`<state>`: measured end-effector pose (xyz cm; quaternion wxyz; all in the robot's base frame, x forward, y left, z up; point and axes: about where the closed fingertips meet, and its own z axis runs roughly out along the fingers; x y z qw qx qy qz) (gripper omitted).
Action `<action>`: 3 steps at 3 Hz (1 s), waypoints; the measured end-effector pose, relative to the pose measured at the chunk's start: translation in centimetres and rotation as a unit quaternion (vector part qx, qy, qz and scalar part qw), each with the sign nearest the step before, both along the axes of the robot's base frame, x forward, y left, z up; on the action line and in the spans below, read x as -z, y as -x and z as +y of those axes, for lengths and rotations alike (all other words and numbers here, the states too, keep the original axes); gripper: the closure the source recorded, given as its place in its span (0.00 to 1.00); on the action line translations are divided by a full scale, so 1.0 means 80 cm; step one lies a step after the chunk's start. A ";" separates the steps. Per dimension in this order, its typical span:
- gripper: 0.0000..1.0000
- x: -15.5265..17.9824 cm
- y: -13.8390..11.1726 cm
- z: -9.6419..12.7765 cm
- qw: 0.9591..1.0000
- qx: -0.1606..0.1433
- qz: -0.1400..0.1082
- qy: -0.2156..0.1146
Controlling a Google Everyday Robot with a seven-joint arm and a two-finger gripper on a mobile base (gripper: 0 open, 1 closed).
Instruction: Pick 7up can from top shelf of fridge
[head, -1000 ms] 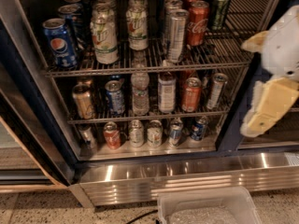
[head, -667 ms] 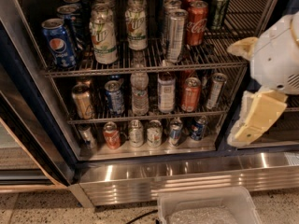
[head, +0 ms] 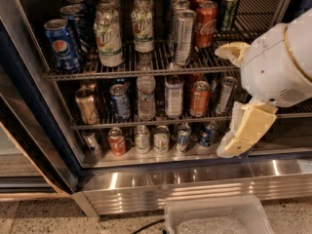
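The fridge stands open, with a dark frame and wire shelves of cans. On the top shelf, two rows of 7up cans stand, the front ones at left centre and just right of it. My gripper is at the right, in front of the shelves and well right of the 7up cans. Its two cream fingers are apart, one at top-shelf height and the other lower. It holds nothing. The white arm hides the shelves' right end.
A blue Pepsi can stands left of the 7up cans. A slim silver can, a red Coke can and a green can stand to their right. Lower shelves hold several cans. A clear plastic bin sits below the steel base.
My arm and gripper have moved left, further into view and closer to the fridge front. The cans have not moved.
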<state>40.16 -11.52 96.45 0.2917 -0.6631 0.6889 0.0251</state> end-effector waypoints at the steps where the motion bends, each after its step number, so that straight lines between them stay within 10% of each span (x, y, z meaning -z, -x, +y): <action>1: 0.00 0.003 -0.004 0.007 1.000 0.006 0.003 -0.013; 3: 0.00 -0.002 -0.036 0.041 0.993 0.063 -0.028 -0.093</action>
